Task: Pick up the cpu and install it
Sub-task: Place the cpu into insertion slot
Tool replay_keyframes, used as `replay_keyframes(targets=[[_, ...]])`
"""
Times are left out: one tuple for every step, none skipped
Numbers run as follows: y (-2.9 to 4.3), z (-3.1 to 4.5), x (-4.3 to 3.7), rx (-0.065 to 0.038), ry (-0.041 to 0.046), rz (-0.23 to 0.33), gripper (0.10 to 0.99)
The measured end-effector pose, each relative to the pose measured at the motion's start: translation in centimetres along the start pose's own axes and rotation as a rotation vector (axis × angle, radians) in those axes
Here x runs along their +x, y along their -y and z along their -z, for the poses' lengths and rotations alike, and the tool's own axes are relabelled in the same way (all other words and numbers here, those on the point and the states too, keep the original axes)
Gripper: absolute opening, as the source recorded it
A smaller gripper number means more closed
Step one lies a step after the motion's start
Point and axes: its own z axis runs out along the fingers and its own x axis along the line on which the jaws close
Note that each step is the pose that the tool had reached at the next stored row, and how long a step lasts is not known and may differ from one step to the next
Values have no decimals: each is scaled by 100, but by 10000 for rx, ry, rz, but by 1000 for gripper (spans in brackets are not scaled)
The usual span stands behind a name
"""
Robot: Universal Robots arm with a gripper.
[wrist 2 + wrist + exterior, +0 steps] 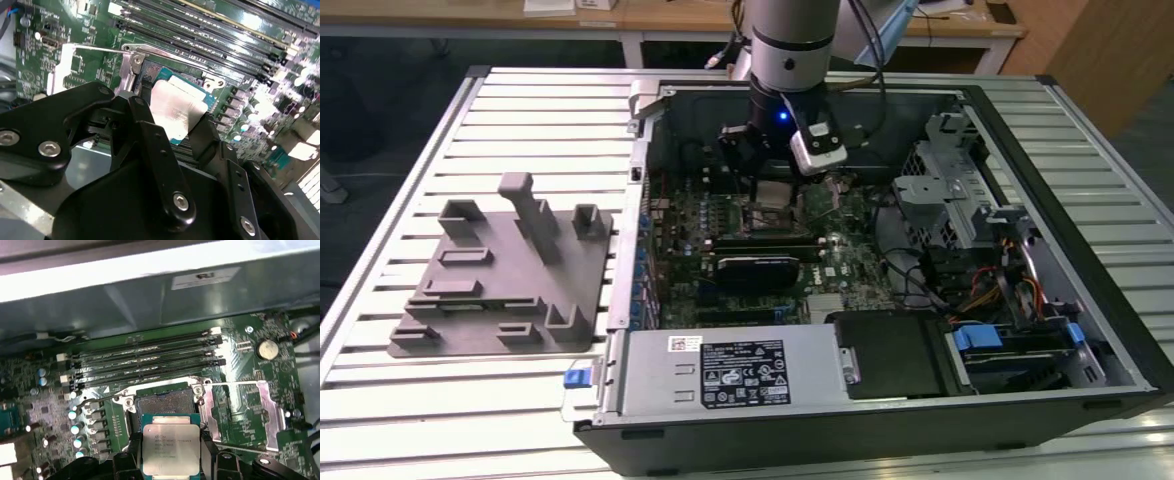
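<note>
**Cpu gripped over the open socket**

On the gripper point(175, 112), the two black fingers point(146, 107) are clamping the cpu point(177, 105) by two opposite edges. In both wrist views the cpu is showing as a small, flat square with a silvery-white metal lid and a thin green rim of board around it. In the first wrist view, faint print is showing across the lid.

The chip is hanging just over the open socket point(165, 399) on the green motherboard point(45, 405); whether it is touching the socket cannot be told. The socket's metal load plate point(245, 412) is lying flipped open right beside it. A row of long black memory slots point(145, 357) is running alongside the socket.

In the exterior view the arm point(790, 50) is reaching down into an open computer case point(854, 440), which is lying on its side on a slatted metal worktop point(520, 400). A grey tray point(507, 270) with upright posts is sitting on the worktop just beside the case, toward the exterior view's left, well apart from the cpu.
</note>
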Motion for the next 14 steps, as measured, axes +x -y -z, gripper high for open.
replay_keyframes(targets=[[0,0,0,3,1,-155,541],[0,0,0,5,1,-310,541],[0,-1,0,8,1,-463,541],[0,-1,0,9,3,-617,541],[0,-1,0,12,3,-784,541],[0,-1,0,15,3,-937,541],[0,-2,0,17,4,-1090,541],[0,-2,0,20,4,-1243,541],[0,-2,0,22,5,-1397,541],[0,-2,0,25,6,-1551,541],[0,-3,0,27,6,-1702,541],[0,-3,0,30,7,-1856,541],[0,-3,0,33,7,-2001,541],[0,-3,0,35,8,-2145,541]])
